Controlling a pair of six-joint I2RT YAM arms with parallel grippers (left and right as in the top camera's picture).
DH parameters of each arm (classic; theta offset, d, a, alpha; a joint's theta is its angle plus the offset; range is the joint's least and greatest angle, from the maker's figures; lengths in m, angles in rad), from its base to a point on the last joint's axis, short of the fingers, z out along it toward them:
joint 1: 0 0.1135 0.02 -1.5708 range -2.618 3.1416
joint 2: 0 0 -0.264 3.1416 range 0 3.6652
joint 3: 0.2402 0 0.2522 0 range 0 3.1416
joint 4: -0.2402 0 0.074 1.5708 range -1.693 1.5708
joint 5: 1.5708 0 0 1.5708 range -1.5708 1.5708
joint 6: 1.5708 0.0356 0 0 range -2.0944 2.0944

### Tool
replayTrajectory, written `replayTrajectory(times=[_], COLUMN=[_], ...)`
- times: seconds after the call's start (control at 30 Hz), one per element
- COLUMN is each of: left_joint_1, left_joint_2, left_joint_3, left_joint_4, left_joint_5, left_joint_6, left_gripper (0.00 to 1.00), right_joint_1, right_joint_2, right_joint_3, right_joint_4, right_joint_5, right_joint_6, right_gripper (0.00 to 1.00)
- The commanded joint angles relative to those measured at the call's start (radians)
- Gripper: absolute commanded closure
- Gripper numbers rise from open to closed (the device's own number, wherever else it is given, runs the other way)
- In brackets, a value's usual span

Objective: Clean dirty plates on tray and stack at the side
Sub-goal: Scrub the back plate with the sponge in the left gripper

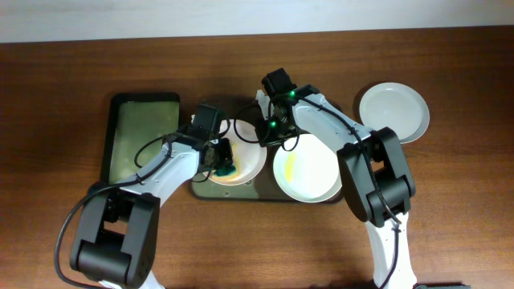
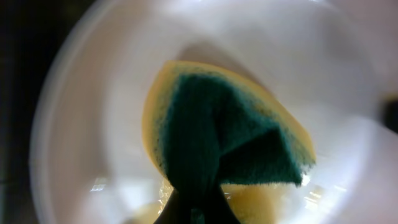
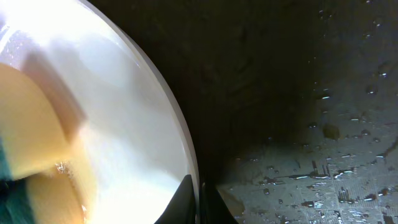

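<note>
A white plate (image 1: pixel 247 157) lies on the left of the dark tray (image 1: pixel 241 193). My left gripper (image 1: pixel 220 164) is shut on a yellow and green sponge (image 1: pixel 226 171) and presses it into this plate. In the left wrist view the sponge (image 2: pixel 224 130) fills the middle of the plate (image 2: pixel 93 124) above my fingers (image 2: pixel 199 211). My right gripper (image 1: pixel 266 136) is shut on the same plate's rim; the right wrist view shows the rim between the fingers (image 3: pixel 198 200), the plate (image 3: pixel 124 118) and the wet tray (image 3: pixel 311 124). A second plate (image 1: pixel 309 168) with a yellow smear lies on the tray's right. A third plate (image 1: pixel 393 111) lies on the table at the right.
A narrow dark green tray (image 1: pixel 140 136) lies on the table left of the big tray, close to my left arm. The brown wooden table (image 1: pixel 450 217) stretches around. A pale wall edge runs along the back.
</note>
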Motion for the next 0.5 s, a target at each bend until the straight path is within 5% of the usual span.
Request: replayTrajectory(times=[0.0, 0.1, 0.17, 0.47], left_joint_1=[0.015, 0.015, 0.015, 0.067], left_joint_2=[0.000, -0.075, -0.152, -0.524], left_joint_3=[-0.040, -0.026, -0.009, 0.007], left_joint_4=[-0.036, -0.033, -0.023, -0.081], left_joint_5=[-0.426, -0.621, -0.628, -0.337], left_joint_6=[0.014, 0.031, 0.059, 0.060], left_gripper=[1.00, 1.00, 1.00, 1.00], right_joint_1=[-0.004, -0.004, -0.004, 0.000], right_joint_2=[0.019, 0.019, 0.019, -0.194], right_joint_3=[-0.005, -0.005, -0.005, 0.077], right_joint_4=[-0.005, -0.004, -0.003, -0.039], right_joint_5=[0.038, 0.039, 0.038, 0.114], right_joint_6=[-0.009, -0.009, -0.009, -0.040], right_gripper=[0.96, 0.96, 0.96, 0.96])
